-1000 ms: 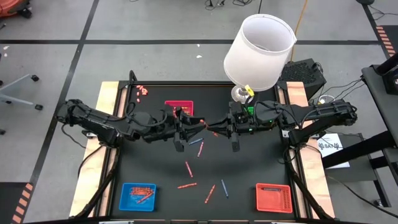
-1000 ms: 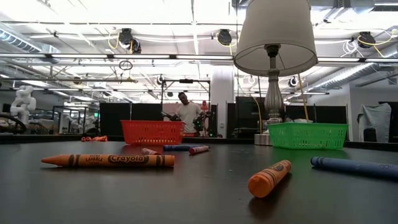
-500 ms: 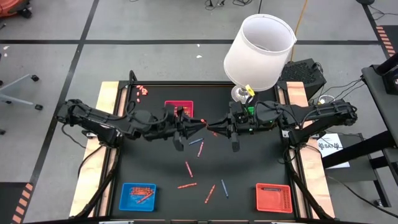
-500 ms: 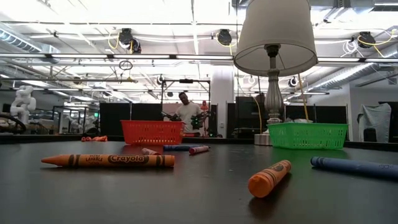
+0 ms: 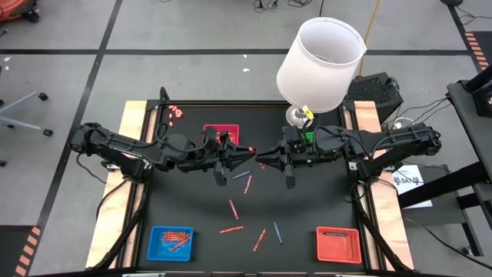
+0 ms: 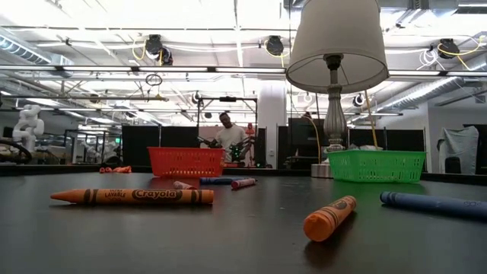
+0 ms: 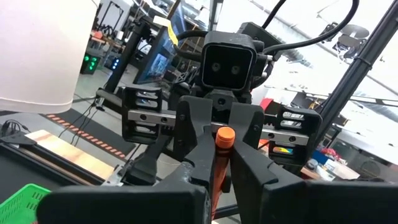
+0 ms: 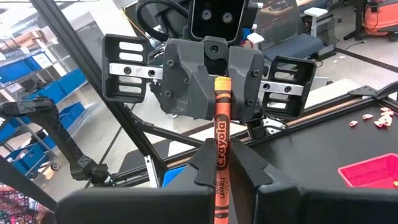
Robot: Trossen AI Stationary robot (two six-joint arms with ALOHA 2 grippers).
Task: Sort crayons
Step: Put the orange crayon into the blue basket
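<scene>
An orange Crayola crayon (image 8: 220, 146) hangs level in the air over the middle of the black table (image 5: 192, 200), between my two grippers, which face each other. My left gripper (image 5: 247, 156) comes from the table's left and is shut on one end. My right gripper (image 5: 262, 160) comes from the right and is shut on the other end. Several loose crayons (image 5: 231, 208) lie flat on the table below, orange ones (image 6: 131, 195) and a blue one (image 6: 434, 204) nearest its front edge. Neither gripper shows in the low view. My left gripper pinches the crayon near its one end (image 7: 215, 177) between its two fingers, coming level from the table's left, with the fingers along the crayon. The crayon is clear of the table. My right gripper pinches the crayon's other end (image 8: 219, 168) between its two fingers (image 8: 202, 163), level from the table's right, fingers along the crayon. The wrapped shaft runs straight out ahead to the left gripper.
A blue tray (image 5: 171, 242) with crayons stands near left and a red tray (image 5: 338, 244) near right. A magenta tray (image 5: 221, 135) and a green tray (image 5: 307, 138) stand at the back. A white-shaded lamp (image 5: 319, 65) rises at the back right. A person (image 6: 227, 137) stands in the room behind.
My left gripper has shut on the free end of the crayon that my right gripper holds. Both arms have stayed where they were, and the crayon has kept level.
</scene>
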